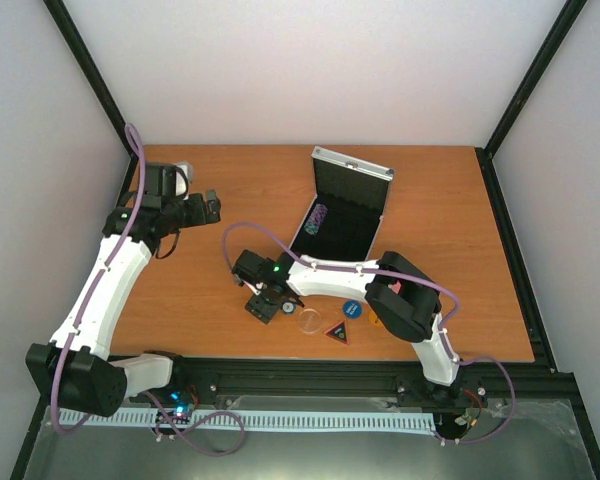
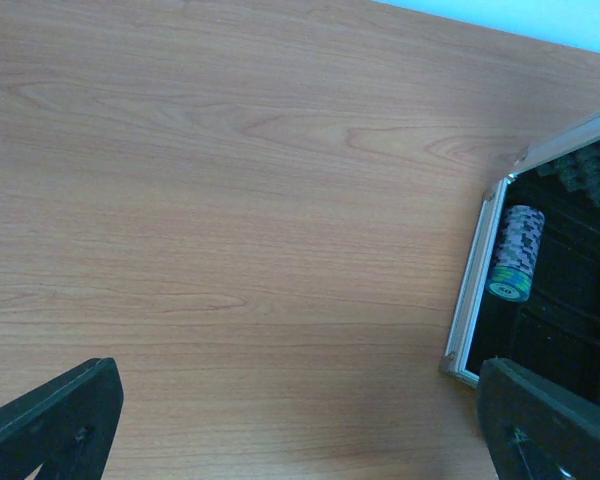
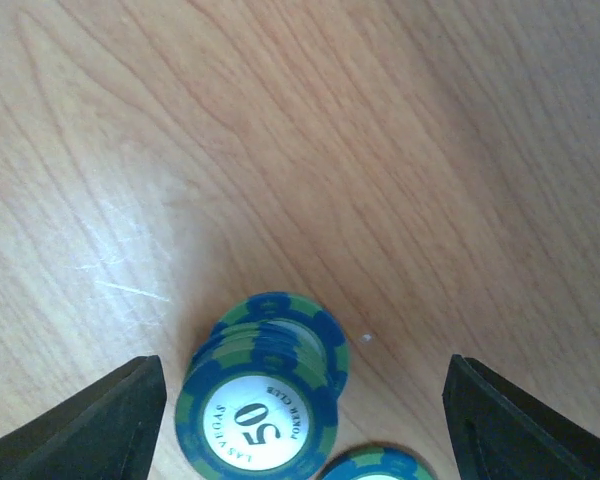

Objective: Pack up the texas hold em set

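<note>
The left arm [image 1: 105, 290] rises from its base at the near left corner. Its white link slants up and away, and the wrist bends so that the left tool [image 1: 208, 207] points to the right over the far-left part of the table [image 1: 430, 200]. Its jaws stand fully apart, and in the left wrist view the fingers [image 2: 50, 420] sit at both lower corners.

The right arm [image 1: 335, 277] folds at the elbow near its base and stretches leftward. The right tool [image 1: 265, 305] points down at the table, jaws wide apart.
</note>
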